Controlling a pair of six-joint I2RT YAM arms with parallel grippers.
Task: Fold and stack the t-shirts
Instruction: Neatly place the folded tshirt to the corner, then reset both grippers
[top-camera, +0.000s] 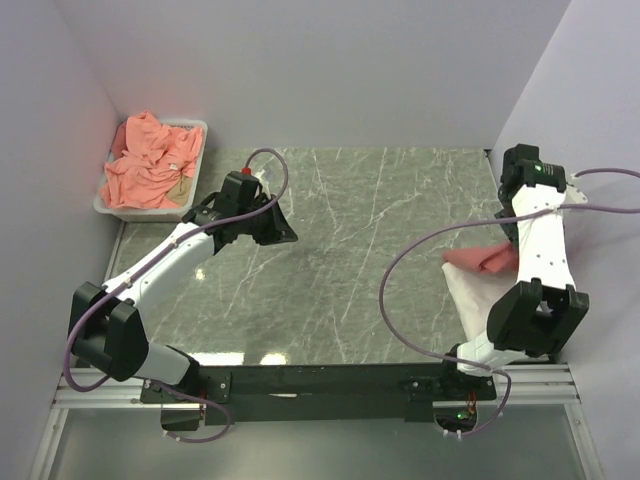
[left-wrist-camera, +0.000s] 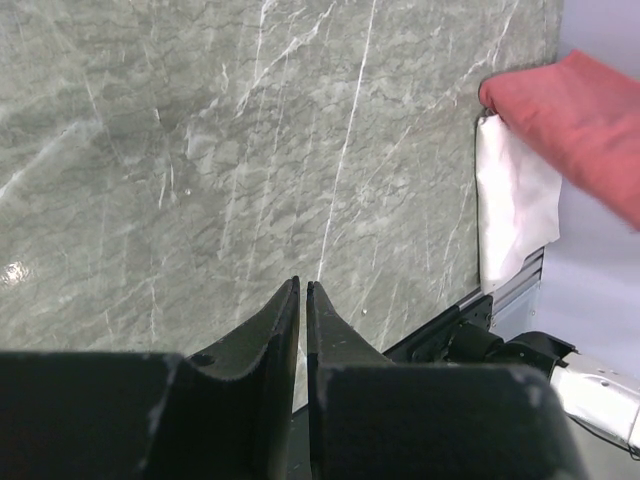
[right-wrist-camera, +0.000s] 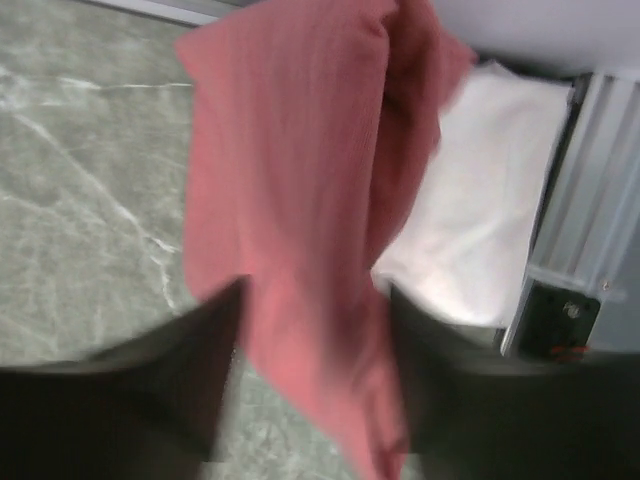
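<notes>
overhead view faces down; both wrist views closely share the red t-shirt (right-wrist-camera: 300, 200).

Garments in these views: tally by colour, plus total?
Folded red shirt on the stack: 1
White folded garment beneath it: 1
Pink shirts heaped in the tray: crumpled together, number cannot be told
Total: 2 separate garments plus the heap

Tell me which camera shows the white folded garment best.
The left wrist view: the white garment shows clearly at the table's edge, partly under a red shirt. The right wrist view shows it blurred behind the shirt. The top view shows only a strip beside the right arm.
</notes>
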